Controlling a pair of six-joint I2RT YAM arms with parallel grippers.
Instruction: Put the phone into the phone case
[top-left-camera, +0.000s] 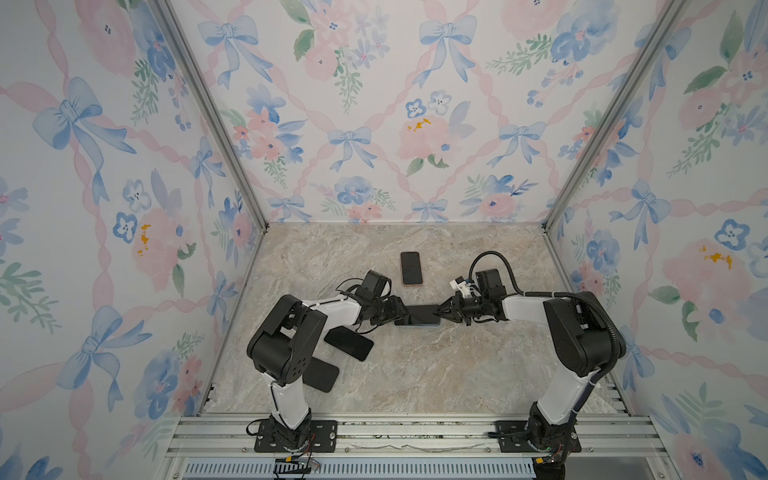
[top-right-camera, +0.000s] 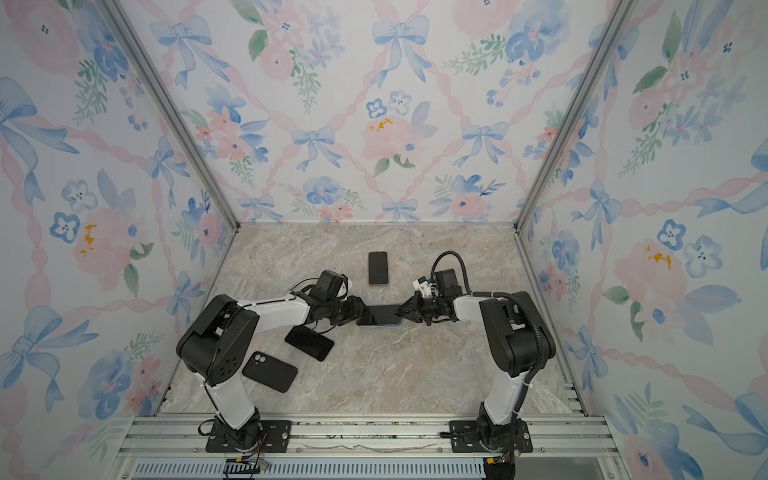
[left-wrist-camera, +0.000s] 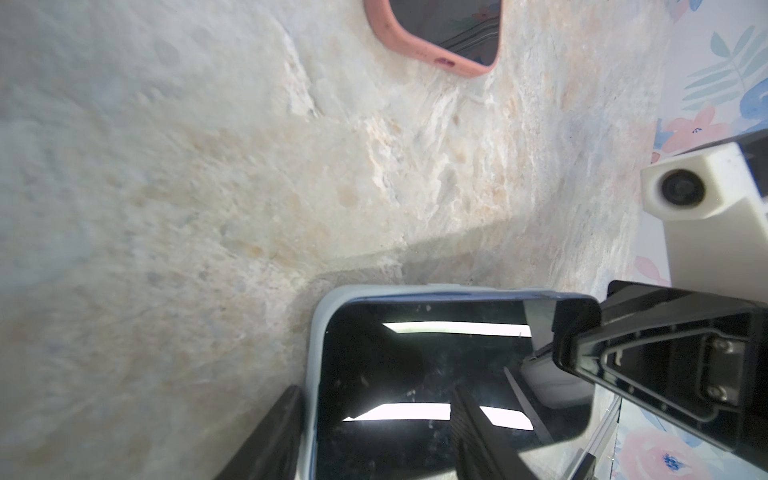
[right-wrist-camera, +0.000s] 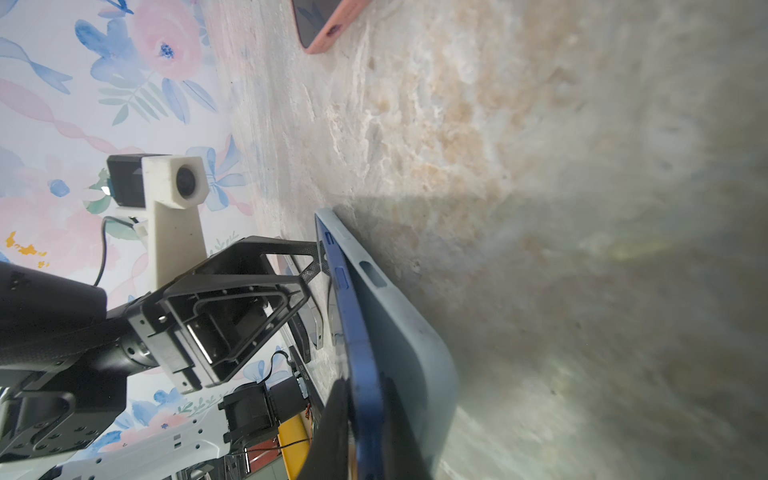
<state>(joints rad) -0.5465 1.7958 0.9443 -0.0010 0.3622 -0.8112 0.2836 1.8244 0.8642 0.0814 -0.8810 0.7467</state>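
Both top views show the phone (top-left-camera: 417, 315) mid-table, half-seated in the grey case (top-left-camera: 415, 326) between my left gripper (top-left-camera: 397, 313), jaws apart, and my right gripper (top-left-camera: 441, 311), pinched on the phone's end. Left wrist view: one left finger (left-wrist-camera: 274, 436) braces the case's rim, so I should press level and slowly. Right wrist view: the phone's long edge rides above the case wall; bare table (right-wrist-camera: 582, 166) beyond, pink phone (right-wrist-camera: 328, 25) well apart.
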